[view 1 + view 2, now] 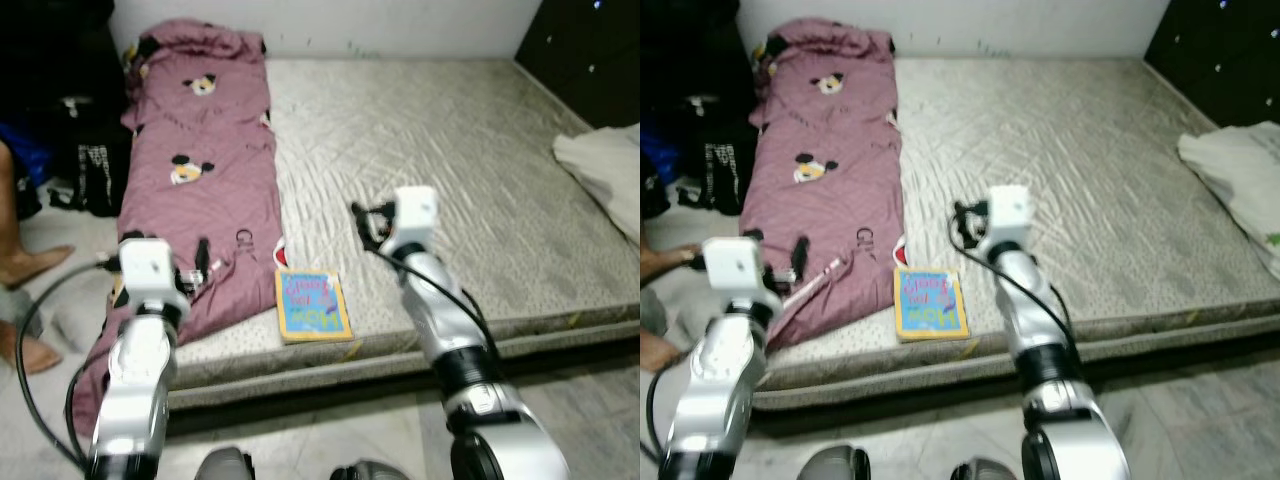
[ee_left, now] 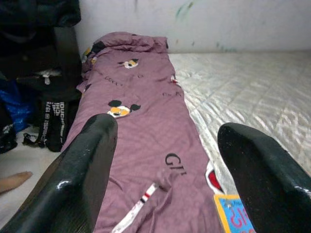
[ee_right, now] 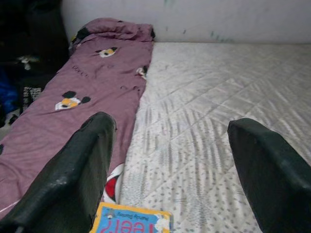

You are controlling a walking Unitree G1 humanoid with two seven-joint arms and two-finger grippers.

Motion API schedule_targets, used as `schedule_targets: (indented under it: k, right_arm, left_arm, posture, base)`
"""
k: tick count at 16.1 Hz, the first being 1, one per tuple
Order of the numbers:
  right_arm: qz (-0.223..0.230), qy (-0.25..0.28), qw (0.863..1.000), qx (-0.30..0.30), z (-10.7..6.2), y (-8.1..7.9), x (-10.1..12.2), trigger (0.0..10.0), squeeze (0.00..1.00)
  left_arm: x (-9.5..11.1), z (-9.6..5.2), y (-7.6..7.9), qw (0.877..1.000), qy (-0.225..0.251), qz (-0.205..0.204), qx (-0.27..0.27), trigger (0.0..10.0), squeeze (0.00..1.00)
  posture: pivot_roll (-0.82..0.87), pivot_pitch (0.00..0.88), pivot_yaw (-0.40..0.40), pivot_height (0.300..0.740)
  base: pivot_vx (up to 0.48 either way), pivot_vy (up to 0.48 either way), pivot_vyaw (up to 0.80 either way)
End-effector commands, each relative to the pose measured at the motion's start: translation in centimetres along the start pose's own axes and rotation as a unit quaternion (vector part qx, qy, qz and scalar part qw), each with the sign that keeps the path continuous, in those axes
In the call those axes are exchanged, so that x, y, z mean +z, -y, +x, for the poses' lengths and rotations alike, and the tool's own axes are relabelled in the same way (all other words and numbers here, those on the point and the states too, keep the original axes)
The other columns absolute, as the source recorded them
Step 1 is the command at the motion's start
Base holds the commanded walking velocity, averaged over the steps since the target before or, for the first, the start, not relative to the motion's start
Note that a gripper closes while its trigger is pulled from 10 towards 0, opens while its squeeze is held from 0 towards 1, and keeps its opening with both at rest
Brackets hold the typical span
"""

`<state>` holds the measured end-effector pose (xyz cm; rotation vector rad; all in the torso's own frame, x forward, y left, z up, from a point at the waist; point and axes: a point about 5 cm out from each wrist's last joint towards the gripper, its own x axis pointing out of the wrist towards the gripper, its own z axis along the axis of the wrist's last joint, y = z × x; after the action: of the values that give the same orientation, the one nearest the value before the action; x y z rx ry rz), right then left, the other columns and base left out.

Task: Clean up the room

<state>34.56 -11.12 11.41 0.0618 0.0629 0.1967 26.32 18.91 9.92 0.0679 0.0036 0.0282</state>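
A mauve blanket printed with cartoon mice lies along the left side of a grey quilted mattress on a bed. A yellow-edged children's book lies flat near the mattress's front edge, just right of the blanket's lower end. My left gripper hovers open over that lower end, with nothing between its fingers. My right gripper is open above the bare mattress, just beyond the book and slightly to its right. Nothing sits between its fingers.
A white pillow lies on the mattress's right edge. Black bags stand on the floor at the left, beside a person's bare feet. A dark headboard fills the back right corner. A white wall runs behind.
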Motion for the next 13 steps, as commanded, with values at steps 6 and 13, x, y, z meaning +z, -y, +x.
schedule_targets:
  k: [6, 13]
  right_arm:
    - [0.005, -0.017, 0.998, -0.060, -2.9, 2.3, -0.9, 10.0, 0.00]
    - [-0.012, -0.020, 0.998, -0.057, -2.7, 2.1, -0.3, 10.0, 0.00]
  left_arm:
    - [0.5, -1.7, 1.5, 1.000, 0.011, 0.019, -0.009, 10.0, 0.00]
    - [1.9, 0.0, 0.9, 0.999, 0.019, -0.037, 0.033, 10.0, 0.00]
  posture:
    - [-0.05, 0.055, -0.045, 0.740]
    - [-0.04, 0.083, -0.023, 0.740]
  base:
    - [0.000, 0.000, -0.27]
    - [0.000, 0.000, -0.42]
